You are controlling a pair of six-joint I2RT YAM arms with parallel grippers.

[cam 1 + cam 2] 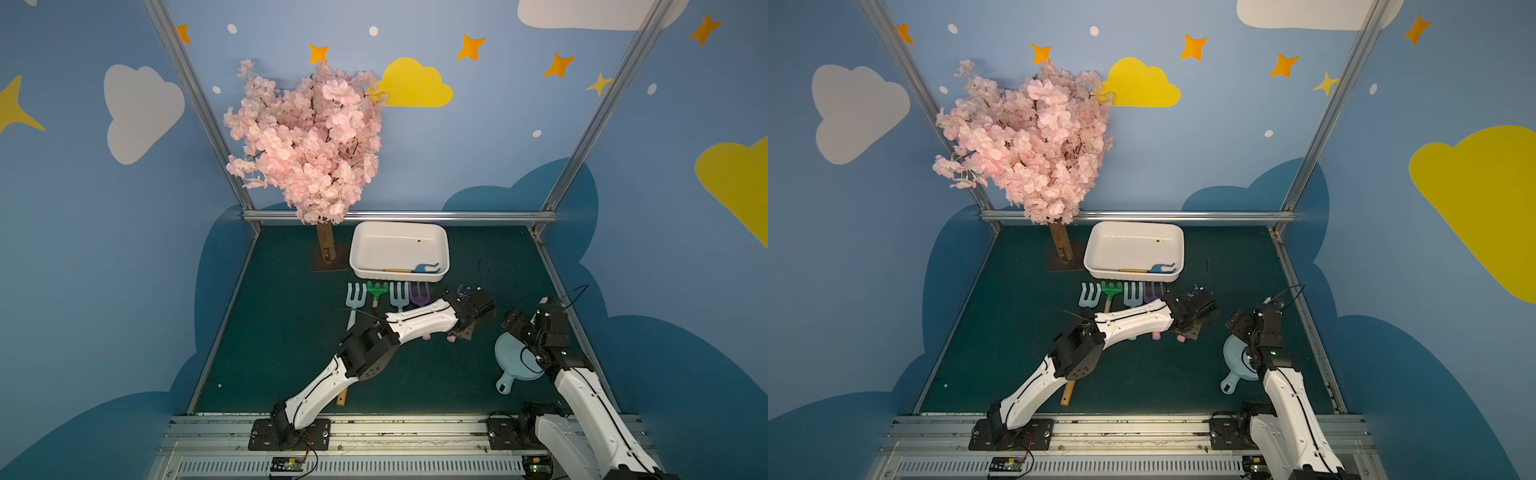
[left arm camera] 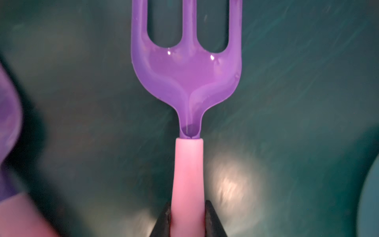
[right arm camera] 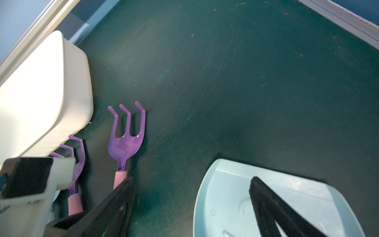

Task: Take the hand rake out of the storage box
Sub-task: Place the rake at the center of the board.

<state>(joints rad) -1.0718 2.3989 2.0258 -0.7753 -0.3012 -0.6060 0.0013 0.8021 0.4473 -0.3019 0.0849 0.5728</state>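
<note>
In front of the storage box [image 1: 390, 247] a row of four rakes [image 1: 399, 294] lies on the mat: pale blue, green, pale blue, purple. A blue hand rake [image 1: 426, 269] lies inside the box, along its near wall. Just off the box's near right corner, the left gripper [image 2: 187, 207] is clamped on the pink handle of a purple hand rake [image 2: 186, 82]. Farther right of the box, the right gripper [image 3: 192, 178] hangs spread wide and empty over a pale blue dish [image 3: 225, 184].

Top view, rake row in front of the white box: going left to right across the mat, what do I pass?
First light blue rake → green rake → second light blue rake → first purple rake → second purple rake (mostly hidden) → pale blue round dish.
</note>
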